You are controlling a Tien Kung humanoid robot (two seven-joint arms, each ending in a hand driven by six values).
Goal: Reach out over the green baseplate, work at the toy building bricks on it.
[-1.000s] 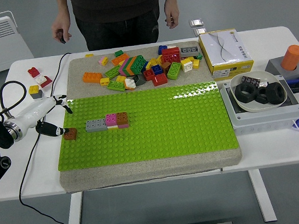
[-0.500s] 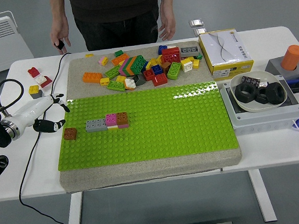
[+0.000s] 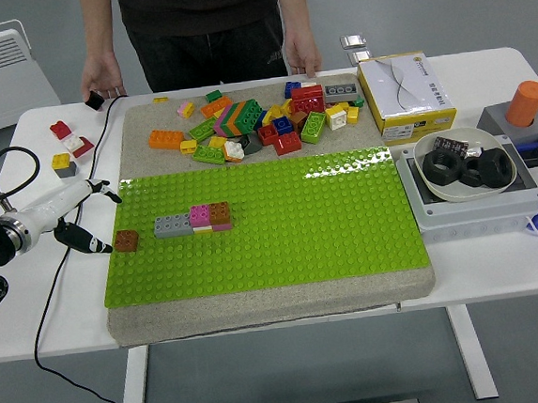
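Your left hand (image 3: 74, 217) is parked just off the left edge of the green baseplate (image 3: 281, 233), fingers spread, holding nothing.

So here's what you've got: a brown brick (image 3: 126, 240) sits on the baseplate's left edge, and the hand's lower fingertip is right beside it, though I can't tell if it's actually touching. A bit further in there's a short row of bricks stuck together, a grey brick (image 3: 172, 225), then a pink brick (image 3: 200, 216), then another brown one (image 3: 219, 213). The loose brick pile (image 3: 262, 120) is on the beige mat behind the baseplate. A person stands at the far side with both hands resting at the table edge, one hand (image 3: 101, 88) holding something small and black. Off to your right you've got a yellow box (image 3: 405, 95) and a white bowl (image 3: 465, 166) with black rings in it.
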